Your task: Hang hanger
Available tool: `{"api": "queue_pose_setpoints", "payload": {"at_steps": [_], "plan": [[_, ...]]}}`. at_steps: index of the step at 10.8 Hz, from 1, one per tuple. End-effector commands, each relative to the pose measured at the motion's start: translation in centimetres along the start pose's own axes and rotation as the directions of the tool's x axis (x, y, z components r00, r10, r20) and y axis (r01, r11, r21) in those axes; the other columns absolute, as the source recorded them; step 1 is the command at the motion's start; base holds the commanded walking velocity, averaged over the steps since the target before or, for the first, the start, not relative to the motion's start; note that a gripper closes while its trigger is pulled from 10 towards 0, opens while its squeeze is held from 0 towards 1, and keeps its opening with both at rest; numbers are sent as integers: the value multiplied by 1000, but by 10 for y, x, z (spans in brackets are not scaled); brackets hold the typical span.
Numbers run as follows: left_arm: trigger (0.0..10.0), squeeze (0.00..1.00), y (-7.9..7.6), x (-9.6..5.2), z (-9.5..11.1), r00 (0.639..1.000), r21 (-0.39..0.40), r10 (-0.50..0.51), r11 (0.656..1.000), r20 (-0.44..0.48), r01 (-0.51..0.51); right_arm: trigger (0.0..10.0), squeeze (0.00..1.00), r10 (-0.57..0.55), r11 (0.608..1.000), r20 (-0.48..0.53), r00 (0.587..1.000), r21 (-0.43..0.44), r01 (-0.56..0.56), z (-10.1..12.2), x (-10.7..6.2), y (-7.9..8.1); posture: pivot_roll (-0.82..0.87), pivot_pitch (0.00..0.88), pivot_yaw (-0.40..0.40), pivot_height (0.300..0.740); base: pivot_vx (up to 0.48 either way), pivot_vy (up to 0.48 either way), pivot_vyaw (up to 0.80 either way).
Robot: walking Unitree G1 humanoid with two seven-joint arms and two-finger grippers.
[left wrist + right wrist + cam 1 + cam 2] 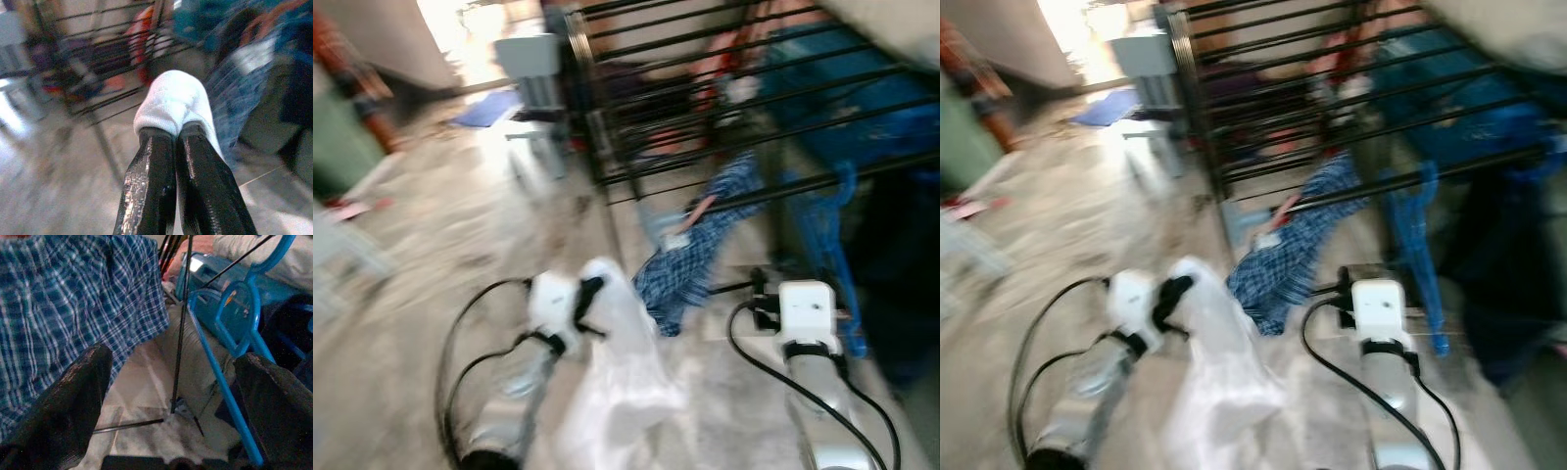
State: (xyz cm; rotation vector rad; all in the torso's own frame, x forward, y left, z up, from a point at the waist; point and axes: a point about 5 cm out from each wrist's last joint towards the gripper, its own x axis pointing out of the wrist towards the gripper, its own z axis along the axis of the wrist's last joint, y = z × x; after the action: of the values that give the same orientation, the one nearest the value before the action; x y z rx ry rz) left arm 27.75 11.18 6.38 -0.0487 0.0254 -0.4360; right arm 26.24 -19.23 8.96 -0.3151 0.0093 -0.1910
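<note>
Here left gripper (171, 147) pinches soft white cloth (173, 103); right gripper (171, 382) spread

No readable text, brand, number or sign anywhere; head views are motion-blurred. A small pale tag (677, 241) sits on the blue checked shirt (690, 262), but nothing on it can be made out.

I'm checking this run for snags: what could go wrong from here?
The left gripper is shut on a white cloth that trails low and might catch on the drying rack. The head views are blurred, so aiming may be off. The open right gripper could snag the plaid shirt instead of the blue hanger.
</note>
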Motion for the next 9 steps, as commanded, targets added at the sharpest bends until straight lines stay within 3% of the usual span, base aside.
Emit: {"api": "queue_pose_setpoints", "payload": {"at_steps": [1,5,9], "plan": [[10000,0,-3,4,10,999,8,-20,1000,41,19,10000,0,-18,1000,-12,1000,0,18,-1,3,-7,-146,79,159,740,0,0,0],[10000,0,-3,1,9,999,6,-32,999,28,32,10000,0,-107,991,-54,993,-81,102,-1,23,-22,-132,94,159,740,0,0,0],[10000,0,-8,-4,7,999,0,-41,999,11,41,10000,0,-50,993,-113,992,-115,36,2,52,-24,-125,125,156,740,0,0,0]]}}
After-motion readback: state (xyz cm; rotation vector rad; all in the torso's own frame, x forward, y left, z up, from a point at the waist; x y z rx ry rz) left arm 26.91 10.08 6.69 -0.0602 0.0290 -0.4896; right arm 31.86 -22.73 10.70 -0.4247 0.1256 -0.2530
